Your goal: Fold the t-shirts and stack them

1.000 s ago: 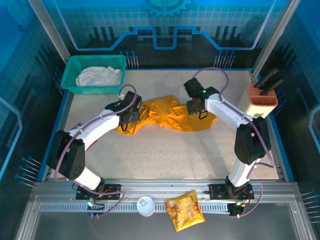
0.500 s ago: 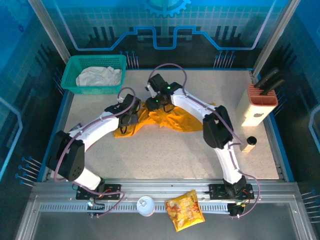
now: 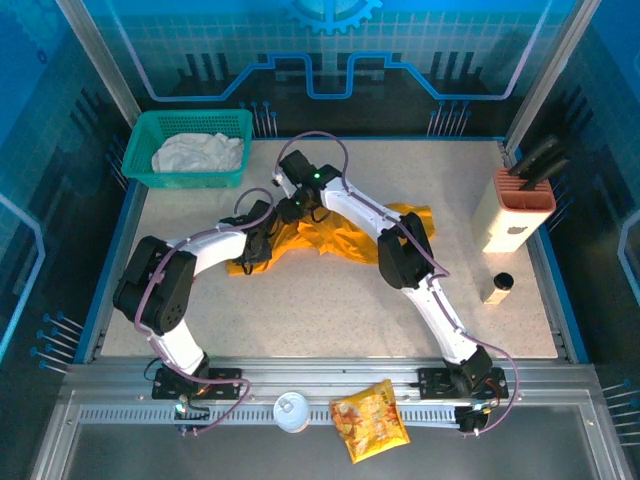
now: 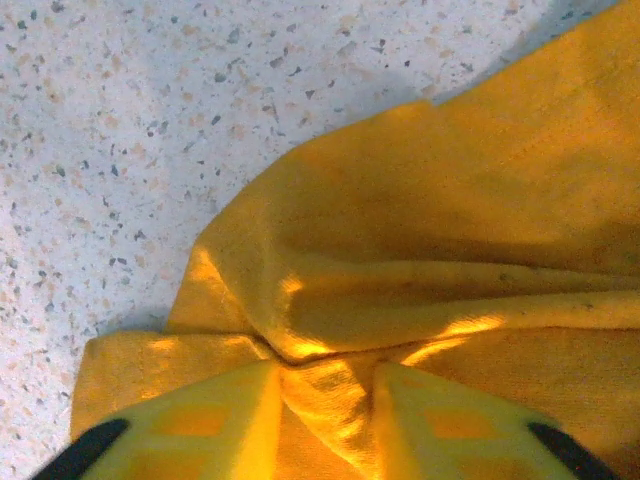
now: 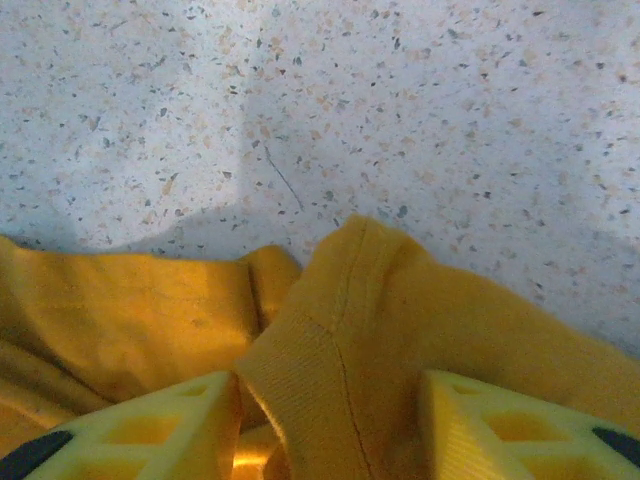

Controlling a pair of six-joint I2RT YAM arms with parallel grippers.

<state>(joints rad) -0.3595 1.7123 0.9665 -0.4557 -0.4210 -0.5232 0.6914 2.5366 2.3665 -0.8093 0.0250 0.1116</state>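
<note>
The mustard t-shirt (image 3: pixel 345 235) lies crumpled in the middle of the table. My left gripper (image 3: pixel 252 244) is down at its left edge. In the left wrist view that gripper (image 4: pixel 328 388) is closing on a bunched fold of the mustard t-shirt (image 4: pixel 450 220). My right gripper (image 3: pixel 291 207) reaches over to the shirt's upper left edge. In the right wrist view it (image 5: pixel 330 400) stands open, with a ribbed hem fold of the mustard t-shirt (image 5: pixel 360 330) between its fingers. The off-white t-shirt (image 3: pixel 197 153) lies bunched in the teal basket (image 3: pixel 136 150).
A knife block (image 3: pixel 523 205) stands at the right edge, with a small dark-capped jar (image 3: pixel 497 288) in front of it. A snack packet (image 3: pixel 369 420) and a white round lid (image 3: pixel 291 411) lie on the near rail. Bare speckled table (image 3: pixel 330 300) stretches in front of the shirt.
The right arm swung from the shirt's right side across to its upper left edge. The left gripper's fingers closed in on the cloth fold while the left arm stayed at the shirt's left edge.
</note>
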